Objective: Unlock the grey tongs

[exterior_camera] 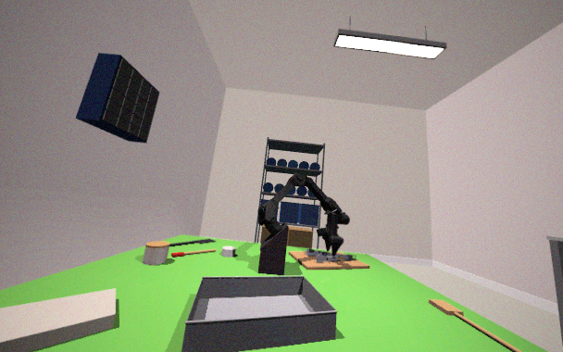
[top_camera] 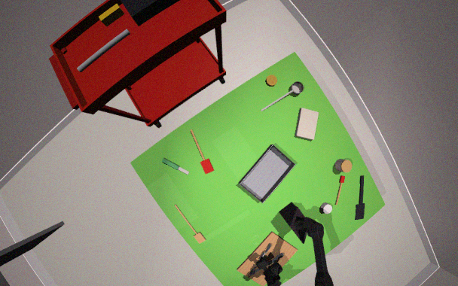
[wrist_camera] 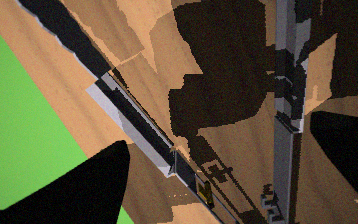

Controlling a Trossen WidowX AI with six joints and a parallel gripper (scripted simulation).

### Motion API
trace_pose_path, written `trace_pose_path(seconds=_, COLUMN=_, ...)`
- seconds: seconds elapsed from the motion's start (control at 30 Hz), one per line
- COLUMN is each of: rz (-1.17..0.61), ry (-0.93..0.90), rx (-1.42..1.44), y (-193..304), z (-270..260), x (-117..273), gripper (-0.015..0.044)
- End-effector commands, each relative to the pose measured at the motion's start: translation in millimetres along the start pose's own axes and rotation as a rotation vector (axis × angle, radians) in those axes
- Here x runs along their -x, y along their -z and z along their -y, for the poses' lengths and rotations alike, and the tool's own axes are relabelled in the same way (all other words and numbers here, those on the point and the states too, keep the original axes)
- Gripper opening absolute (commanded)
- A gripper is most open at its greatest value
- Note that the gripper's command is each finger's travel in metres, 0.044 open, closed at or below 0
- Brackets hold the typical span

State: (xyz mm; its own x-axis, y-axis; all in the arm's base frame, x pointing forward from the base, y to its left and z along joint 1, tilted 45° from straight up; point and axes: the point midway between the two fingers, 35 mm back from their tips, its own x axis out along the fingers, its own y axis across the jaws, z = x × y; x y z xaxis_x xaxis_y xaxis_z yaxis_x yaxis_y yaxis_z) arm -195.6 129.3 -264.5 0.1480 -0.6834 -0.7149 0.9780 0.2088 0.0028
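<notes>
The grey tongs (top_camera: 277,258) (exterior_camera: 313,253) (wrist_camera: 286,170) lie on the wooden board (top_camera: 286,245) (exterior_camera: 353,266) (wrist_camera: 25,35). Their two arms are spread in a V, wide apart at the top of the wrist view and converging toward its bottom edge. A small brass-coloured piece shows on the left arm near the narrow end. My gripper (wrist_camera: 216,135) is open low over the board, one black finger outside each arm, with visible gaps between fingers and arms. The hinge is out of the wrist view. The roasting tin (top_camera: 267,173) (exterior_camera: 261,328) has nothing across it.
My arm's dark base (top_camera: 292,217) (exterior_camera: 272,254) stands beside the board. A white-topped pot (top_camera: 327,208) (exterior_camera: 229,251) is beyond the base. A wooden spatula (top_camera: 199,237) (exterior_camera: 446,307) lies farther along the green table. A pale block (top_camera: 307,124) (exterior_camera: 48,317) is past the tin.
</notes>
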Motion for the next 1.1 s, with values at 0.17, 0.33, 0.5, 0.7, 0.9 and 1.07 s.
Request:
trace_pose_path(seconds=0.17, rz=-0.015, ry=0.011, rx=-0.924, y=13, z=-17, x=22, gripper=0.044)
trace_pose_path(seconds=0.33, rz=-0.016, ry=0.019, rx=-1.45, y=19, z=-27, x=33, gripper=0.044)
trace_pose_path(seconds=0.5, rz=-0.015, ry=0.027, rx=-1.79, y=24, z=-38, x=43, gripper=0.044)
trace_pose_path(seconds=0.7, rz=-0.012, ry=0.036, rx=-2.155, y=29, z=-52, x=55, gripper=0.044)
trace_pose_path(seconds=0.9, rz=-0.007, ry=0.041, rx=-2.517, y=33, z=-65, x=65, gripper=0.044)
trace_pose_path(seconds=1.07, rz=-0.001, ry=0.045, rx=-2.817, y=35, z=-75, x=73, gripper=0.044)
